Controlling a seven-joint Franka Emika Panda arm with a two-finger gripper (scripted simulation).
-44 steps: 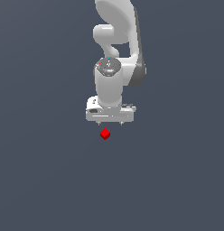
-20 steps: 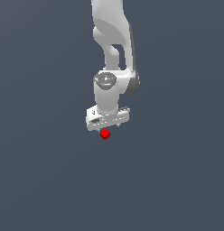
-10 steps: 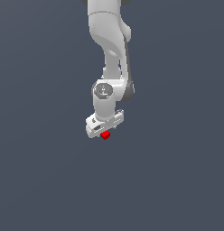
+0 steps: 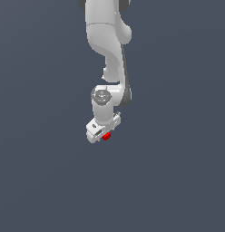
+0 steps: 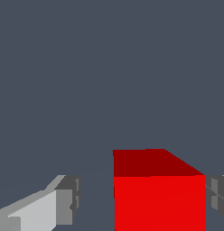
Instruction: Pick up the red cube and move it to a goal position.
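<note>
Robot gripper (image 4: 104, 132) hangs over the red cube (image 4: 106, 136), which sits between its jaws w/ a gap on one side: open, gripping nothing. Cube is off-center, approx. touching one finger (image 5: 217, 196); closing now could shove or twist it out.

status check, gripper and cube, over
Gripper open, straddling the cube. One finger at the cube's side, the other apart from it. Nothing in the way.
</note>
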